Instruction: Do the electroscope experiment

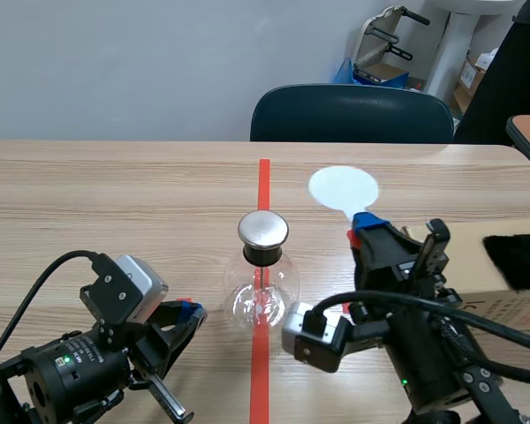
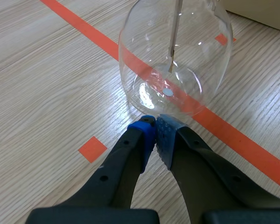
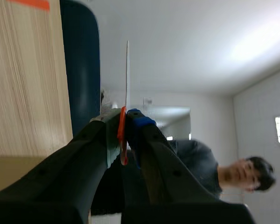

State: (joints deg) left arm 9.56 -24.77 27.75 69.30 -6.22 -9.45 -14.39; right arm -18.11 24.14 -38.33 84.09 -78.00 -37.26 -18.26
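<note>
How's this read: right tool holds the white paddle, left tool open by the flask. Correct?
No: the left tool is shut, not open; the left wrist view shows its pads meeting by the flask. The right tool does hold the white paddle.

We find bare worktop (image 1: 97,203) left of the flask (image 1: 263,296) and beyond it. The flask stands just ahead of our left end effector (image 2: 155,130), barring its way. To the right, the right end effector (image 1: 364,231), clamped on a paddle (image 1: 343,187), and a box (image 1: 512,305) crowd the worktop.
</note>
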